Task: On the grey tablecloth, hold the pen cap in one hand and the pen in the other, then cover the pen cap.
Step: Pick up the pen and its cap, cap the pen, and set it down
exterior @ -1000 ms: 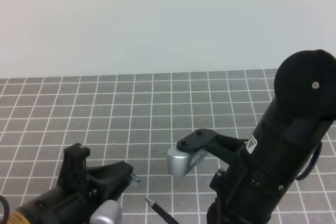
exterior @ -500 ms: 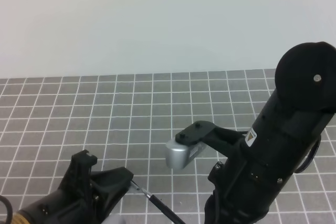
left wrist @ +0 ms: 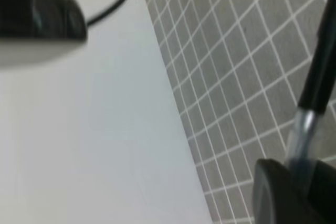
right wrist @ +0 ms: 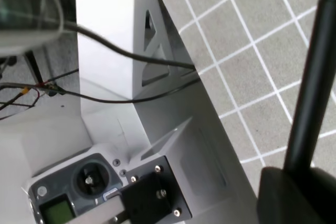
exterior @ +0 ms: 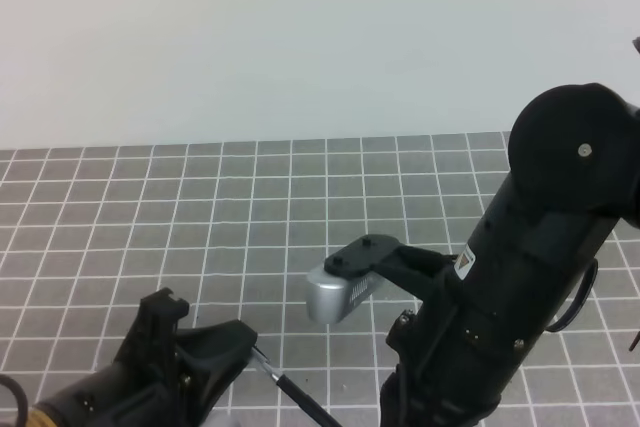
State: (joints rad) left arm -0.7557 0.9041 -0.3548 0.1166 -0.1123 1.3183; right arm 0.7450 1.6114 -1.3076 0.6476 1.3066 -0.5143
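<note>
pen point(exterior: 300, 397): light, stiff, slick; grip mid-barrel | left gripper point(exterior: 240, 345): clamped on the cap over the pen's silver tip | right gripper point(right wrist: 294, 192): clamped on the barrel

The grey tablecloth point(exterior: 200, 217) carries a grid of thin white lines forming small squares. Behind the grey tablecloth, the wall point(exterior: 300, 37) is plain pale white. The pen point(exterior: 295, 395) is black with a silver tip. Both arms over the grey tablecloth are black; the right arm point(exterior: 530, 277) bears a silver camera housing point(exterior: 335, 292) and a small orange-and-white label point(exterior: 463, 265).
</note>
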